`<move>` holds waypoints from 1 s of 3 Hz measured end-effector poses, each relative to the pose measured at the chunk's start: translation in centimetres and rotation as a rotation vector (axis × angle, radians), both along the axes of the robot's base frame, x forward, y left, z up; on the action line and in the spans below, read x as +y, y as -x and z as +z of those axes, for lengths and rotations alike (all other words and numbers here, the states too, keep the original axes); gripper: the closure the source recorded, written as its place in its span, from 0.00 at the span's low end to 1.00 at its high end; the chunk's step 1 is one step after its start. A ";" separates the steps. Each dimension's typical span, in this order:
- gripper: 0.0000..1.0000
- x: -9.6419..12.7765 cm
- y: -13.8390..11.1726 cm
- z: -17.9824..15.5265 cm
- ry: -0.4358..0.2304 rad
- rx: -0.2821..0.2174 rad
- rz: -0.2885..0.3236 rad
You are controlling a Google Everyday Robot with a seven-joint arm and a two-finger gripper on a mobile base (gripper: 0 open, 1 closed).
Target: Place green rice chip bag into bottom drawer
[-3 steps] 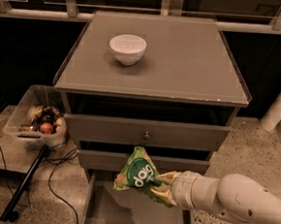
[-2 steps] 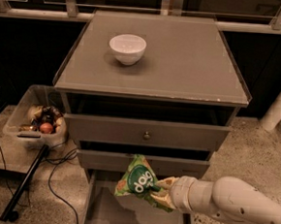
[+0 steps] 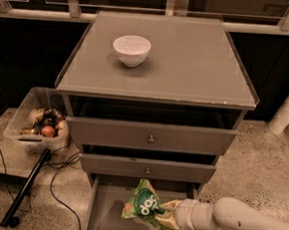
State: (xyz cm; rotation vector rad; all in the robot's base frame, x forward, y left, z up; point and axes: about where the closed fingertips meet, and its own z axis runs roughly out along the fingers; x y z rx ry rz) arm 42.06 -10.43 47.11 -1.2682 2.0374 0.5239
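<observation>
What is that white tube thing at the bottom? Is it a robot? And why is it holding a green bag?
Yes, that white tube is a robot's arm. At its end is a gripper, a hand with just two fingers, and they are pinched shut on a shiny green snack bag. There is one picture of this moment, taken by a camera looking down at a grey cabinet from the front. The cabinet has three drawers. The bottom drawer is pulled out, and the gripper holds the bag over it. I think the bag is meant to go in there. On the cabinet top sits a white bowl. On the floor, at the left of the picture, is a clear plastic box with odds and ends inside.
</observation>
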 end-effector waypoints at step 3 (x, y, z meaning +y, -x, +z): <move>1.00 -3.1 -4.1 -11.5 -0.017 -0.057 -0.119</move>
